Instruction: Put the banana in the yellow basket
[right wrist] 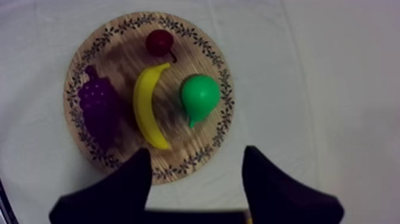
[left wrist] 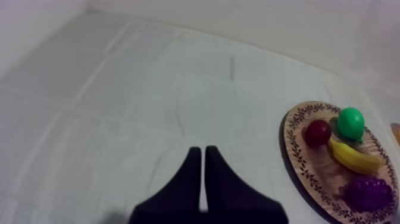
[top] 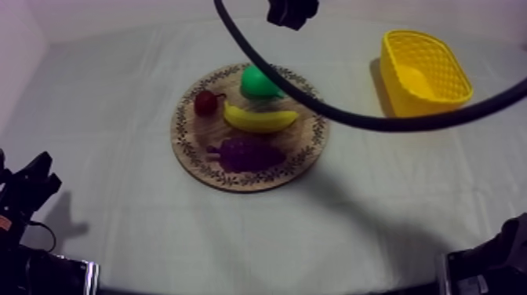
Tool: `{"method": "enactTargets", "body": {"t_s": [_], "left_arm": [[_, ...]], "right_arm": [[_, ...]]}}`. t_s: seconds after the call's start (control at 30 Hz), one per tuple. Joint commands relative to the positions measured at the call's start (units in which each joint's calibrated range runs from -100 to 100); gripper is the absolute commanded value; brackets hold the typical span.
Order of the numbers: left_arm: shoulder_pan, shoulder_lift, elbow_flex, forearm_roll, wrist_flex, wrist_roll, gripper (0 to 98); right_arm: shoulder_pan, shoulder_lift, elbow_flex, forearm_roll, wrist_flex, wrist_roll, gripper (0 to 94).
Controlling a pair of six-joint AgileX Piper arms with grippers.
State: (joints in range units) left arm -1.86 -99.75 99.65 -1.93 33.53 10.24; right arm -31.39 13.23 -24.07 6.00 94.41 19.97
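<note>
Task barely begun: banana (top: pixel 261 118) lies untouched mid-board on the round wooden board (top: pixel 235 179), centre of top view, betw. pear (top: pixel 259 82), small red fruit (top: pixel 207 102) & bunch of grapes (top: pixel 249 154); yellow basket (top: pixel 427 35), upper right, has no fruit visible in it. Right gripper (right wrist: pixel 196 152) hovers over the board's rim near banana, fingers spread w/ nothing betw. them; left gripper (left wrist: pixel 203 149), pressed together on nothing, sits at lower left, well apart from board, so descent, grasp, carry & drop all look left to do. No brand, label or writing legible.
</note>
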Motion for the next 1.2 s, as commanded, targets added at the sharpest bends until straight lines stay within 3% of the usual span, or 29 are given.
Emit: {"method": "enactTargets", "body": {"t_s": [0.0,0.73,1.17], "left_arm": [[0.02,0.00,0.01,0.00,0.01,-0.01,0.0],[0.02,0.00,0.01,0.00,0.01,-0.01,0.0],[0.02,0.00,0.01,0.00,0.01,-0.01,0.0]], "right_arm": [[-0.05,0.46,0.17,-0.15,-0.25,0.08,47.8],[-0.87,16.19,7.09,-2.97,-7.87,0.88,48.1],[-0.60,28.03,5.32,-3.14,-13.20,1.37,47.8]]}}
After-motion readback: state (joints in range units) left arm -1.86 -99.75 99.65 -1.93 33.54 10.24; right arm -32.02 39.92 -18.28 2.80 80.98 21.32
